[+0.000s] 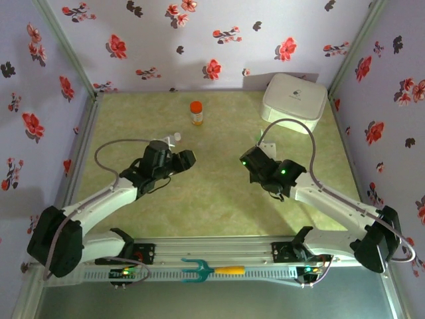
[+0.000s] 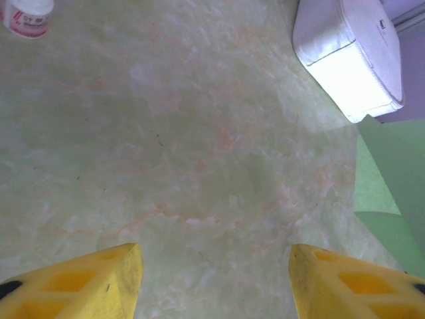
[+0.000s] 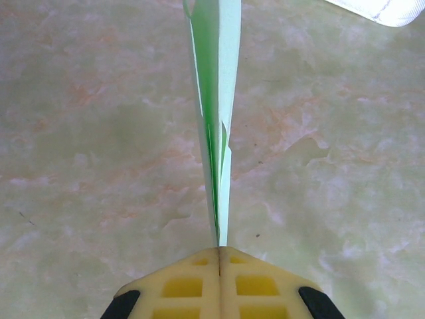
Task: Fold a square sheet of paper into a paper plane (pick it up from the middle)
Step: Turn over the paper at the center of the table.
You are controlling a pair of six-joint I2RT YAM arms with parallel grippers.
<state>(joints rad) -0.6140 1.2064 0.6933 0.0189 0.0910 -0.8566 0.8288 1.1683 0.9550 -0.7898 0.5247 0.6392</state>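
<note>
The paper plane (image 3: 216, 100) is pale green paper folded into narrow creased layers, seen edge-on and running straight away from my right gripper (image 3: 220, 249). That gripper is shut on its near end, above the mat. In the top view the right gripper (image 1: 255, 151) is right of centre, with a pale bit of the paper (image 1: 266, 142) beside it. My left gripper (image 2: 216, 256) is open, its yellow fingers (image 2: 99, 282) wide apart over bare mat with nothing between them. It hovers left of centre (image 1: 167, 141). Green panels of the paper (image 2: 388, 179) show at the right edge of the left wrist view.
A white rounded box (image 1: 294, 100) stands at the back right corner (image 2: 352, 53). An orange-capped bottle (image 1: 196, 113) stands at the back centre. A teal fork-shaped tool with a yellow handle (image 1: 199, 270) lies on the front rail. Floral walls close in three sides.
</note>
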